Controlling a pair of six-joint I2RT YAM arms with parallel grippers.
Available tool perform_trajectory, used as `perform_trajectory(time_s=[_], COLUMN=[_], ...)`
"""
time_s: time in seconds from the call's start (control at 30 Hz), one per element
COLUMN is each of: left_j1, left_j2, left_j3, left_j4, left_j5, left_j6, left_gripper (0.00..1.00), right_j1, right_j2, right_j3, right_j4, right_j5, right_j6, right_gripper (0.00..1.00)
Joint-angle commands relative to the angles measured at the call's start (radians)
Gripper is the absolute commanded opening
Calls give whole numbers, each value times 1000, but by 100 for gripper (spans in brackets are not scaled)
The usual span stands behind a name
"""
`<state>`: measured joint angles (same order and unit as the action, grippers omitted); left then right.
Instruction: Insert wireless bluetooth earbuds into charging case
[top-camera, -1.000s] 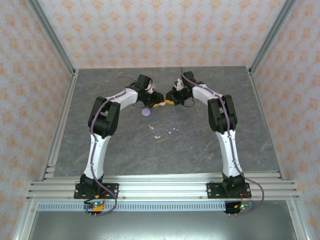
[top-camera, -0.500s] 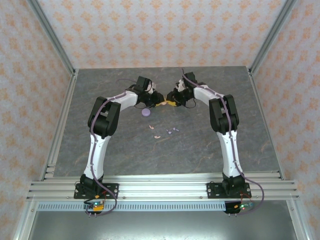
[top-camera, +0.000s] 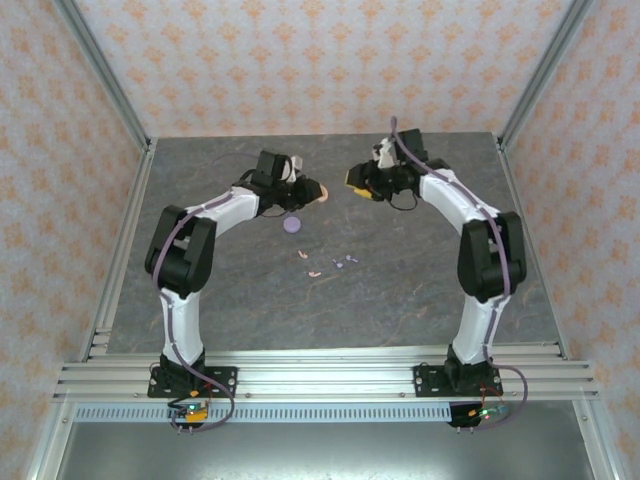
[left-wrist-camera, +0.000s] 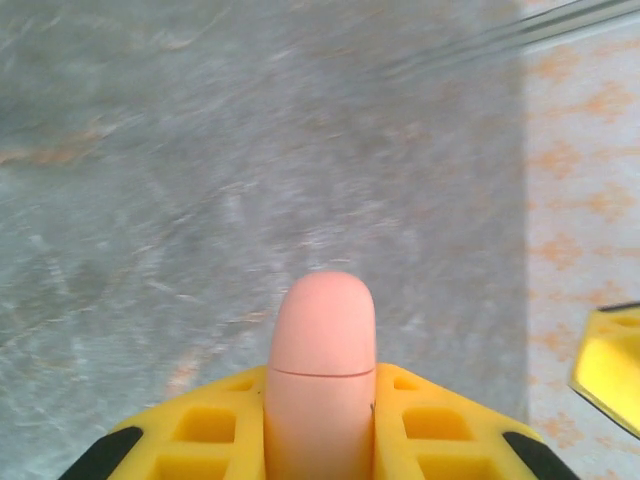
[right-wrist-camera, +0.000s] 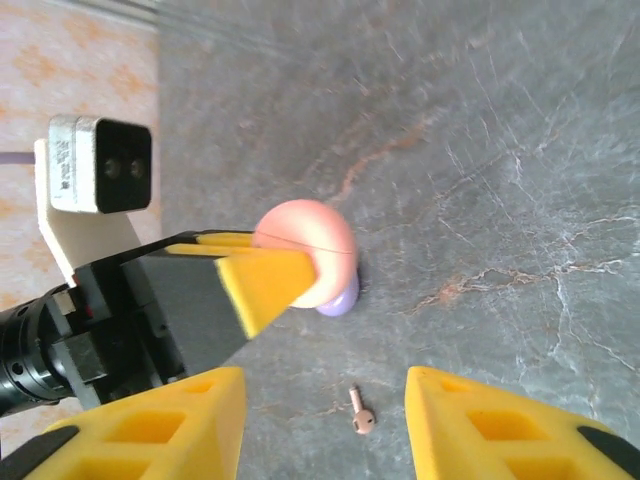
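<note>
A closed salmon-pink charging case (left-wrist-camera: 322, 350) stands clamped between the yellow fingers of my left gripper (left-wrist-camera: 322, 378), which is shut on it. In the top view the left gripper (top-camera: 306, 190) holds the case (top-camera: 318, 191) above the table at mid-back. My right gripper (top-camera: 357, 180) is a short way to its right, jaws open and empty. In the right wrist view the case (right-wrist-camera: 318, 240) sits in the left gripper's fingers (right-wrist-camera: 268, 282), ahead of my right gripper (right-wrist-camera: 325, 382). One salmon earbud (right-wrist-camera: 360, 412) lies on the table between its fingers. More earbuds (top-camera: 314, 272), salmon and light purple (top-camera: 344, 262), lie scattered mid-table.
A light purple disc-shaped case (top-camera: 291, 225) lies flat on the grey table (top-camera: 420, 290), just below the held pink case; its edge (right-wrist-camera: 342, 298) peeks out under the pink case in the right wrist view. Patterned walls (top-camera: 60, 150) enclose the table on three sides.
The right gripper has opened, let go of the pink case and drawn back to the right. The left gripper has closed on the case and shifted it slightly left and back.
</note>
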<state>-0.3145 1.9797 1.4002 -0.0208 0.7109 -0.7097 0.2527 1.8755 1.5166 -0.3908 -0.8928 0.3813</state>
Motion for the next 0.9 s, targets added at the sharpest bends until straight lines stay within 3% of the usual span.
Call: perform_trajectory(time_s=[0.0,0.23,0.5,0.87], left_j1=[-7,-17,-37,-57], left_j2=[-141,-337,-462,-549], left_j3=[-42,-112,-149,-153], left_j4=[113,168,233,249], left_j5=[45,135,204,238], left_j6=[-4,36,60,84], left_gripper=[16,17,17,17], right_j1=[-22,-33,-20,55], right_j2=[-109,-301,-422,-418], right_j3=[-54,-119,-199,-131], right_j4=[49,133,418,374], right_j5=[-34,-156,-294,-334], right_j6=[-21,-32,111,50], right_gripper=[49,55,57,58])
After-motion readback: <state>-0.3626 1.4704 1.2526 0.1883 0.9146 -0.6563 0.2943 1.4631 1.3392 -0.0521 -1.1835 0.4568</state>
